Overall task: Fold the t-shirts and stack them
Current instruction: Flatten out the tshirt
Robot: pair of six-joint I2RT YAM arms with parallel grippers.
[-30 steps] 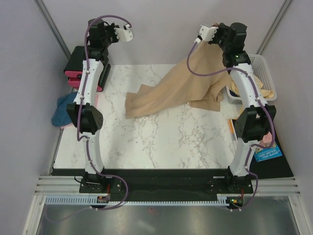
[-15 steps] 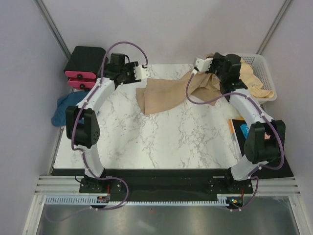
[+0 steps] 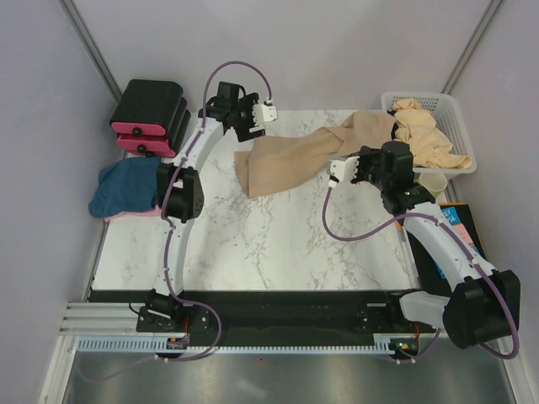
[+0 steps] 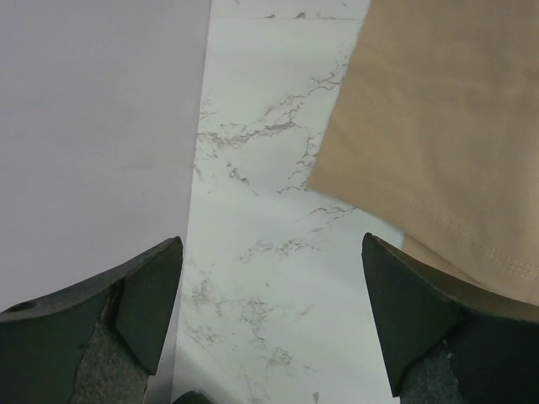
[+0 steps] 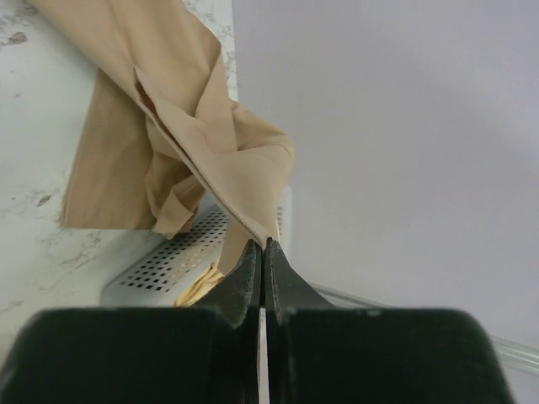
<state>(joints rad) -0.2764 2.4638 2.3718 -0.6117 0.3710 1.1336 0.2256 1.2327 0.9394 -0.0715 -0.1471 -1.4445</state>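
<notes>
**Student:** Where is the tan t-shirt (image 3: 286,156)?

**Instructor:** It lies crumpled in a long band across the far half of the marble table (image 3: 278,244). The wider end lies flat toward the far left. The narrower end runs right to the left side of the white mesh basket (image 3: 450,105) at the far right corner.

**Student:** And the left gripper (image 3: 268,109)?

**Instructor:** It hangs at the table's far edge, just beside the shirt's left end. In the wrist view its fingers (image 4: 143,295) are spread wide, with bare marble between them. The shirt's hemmed edge runs close by one finger, but whether the two touch cannot be told.

**Student:** The right gripper (image 3: 339,171)?

**Instructor:** It sits at the near side of the shirt's right portion. In its wrist view the jaws are pressed together, and a fold of the tan cloth is pinched at their tips. From there the cloth spreads away in creased folds, with the basket's perforated wall behind it.

**Student:** What else does the overhead view show?

**Instructor:** A heap of tan t-shirts (image 3: 421,139) fills the basket. A dark blue t-shirt (image 3: 122,187) lies bunched on the table at its left edge. It lies just nearer the arms than the black-and-pink boxes (image 3: 147,114).
</notes>
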